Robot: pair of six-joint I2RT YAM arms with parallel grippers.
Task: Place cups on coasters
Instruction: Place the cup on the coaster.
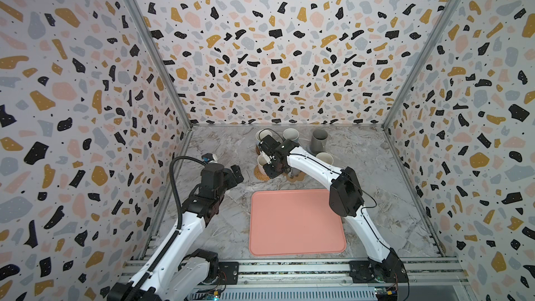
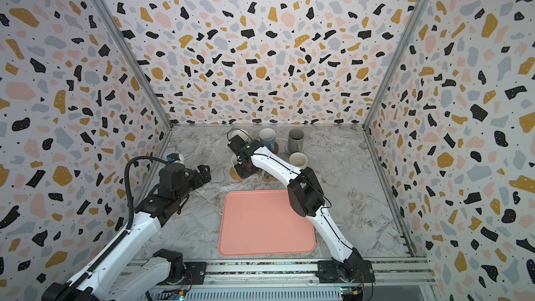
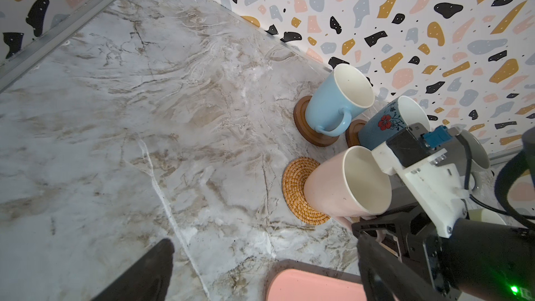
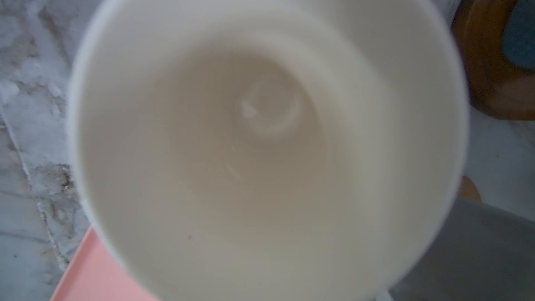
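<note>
1. Where the right arm (image 1: 312, 166) reaches to the far middle of the table (image 1: 376, 175), the right gripper (image 1: 269, 169) is seen pinching the pink mug (image 3: 327, 186) at its handle side. The mug is placed over the rattan coaster (image 3: 292, 189). Whether its base rests there fully cannot be told.
2. The left gripper (image 1: 236, 175) is spread wide with nothing between its jaws. It is held left of the mugs, apart from them.
3. Just beyond the pink mug, a blue mug (image 3: 327, 102) is set on a wooden disc (image 3: 301, 117). Right of it, a flowered mug (image 3: 379, 128) is set on a second disc (image 3: 351, 134).
4. Farther right, a tall grey mug (image 1: 318, 141) is seen, and a green mug (image 1: 324, 159) nearer than it.
5. The paw coaster (image 1: 296, 178) is largely covered by the right arm in both top views, so what stands on it cannot be made out.
6. The right wrist view is almost filled by the pink mug's blurred inside.
7. A pink tray (image 1: 295, 221), flat with rounded corners and a low rim, is laid on the near middle of the table.
8. The mugs are glossy with pale insides. The rattan is coiled in a spiral and the discs are dark wood with raised rims. The table is veined like marble, and the walls (image 1: 72, 97) are printed with terrazzo flecks.
</note>
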